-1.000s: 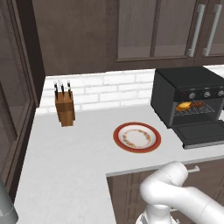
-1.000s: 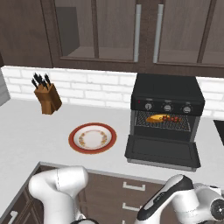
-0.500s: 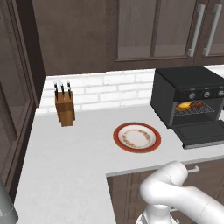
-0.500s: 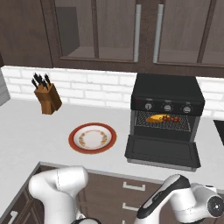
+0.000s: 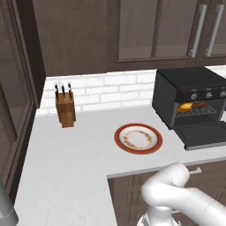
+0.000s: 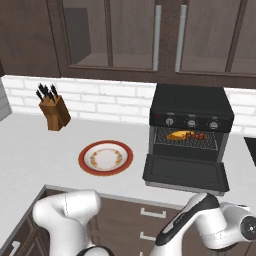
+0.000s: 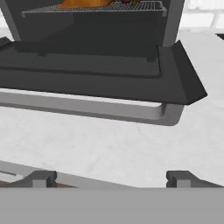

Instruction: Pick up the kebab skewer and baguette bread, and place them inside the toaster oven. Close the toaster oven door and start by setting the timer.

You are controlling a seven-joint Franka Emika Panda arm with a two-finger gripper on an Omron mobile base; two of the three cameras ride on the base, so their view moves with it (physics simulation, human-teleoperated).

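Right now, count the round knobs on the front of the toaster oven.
3, in a row on the toaster oven's panel above the rack: left knob, middle knob, right knob. None looks hidden in the right base view.

Bare counter lies before the lowered oven door, whose grey handle juts forward across the way to the rack.

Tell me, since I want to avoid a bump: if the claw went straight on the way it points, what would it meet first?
Probably the grey handle bar along the front edge of the open toaster oven door, with bare counter before it. The open claw sits low, so depth is uncertain.
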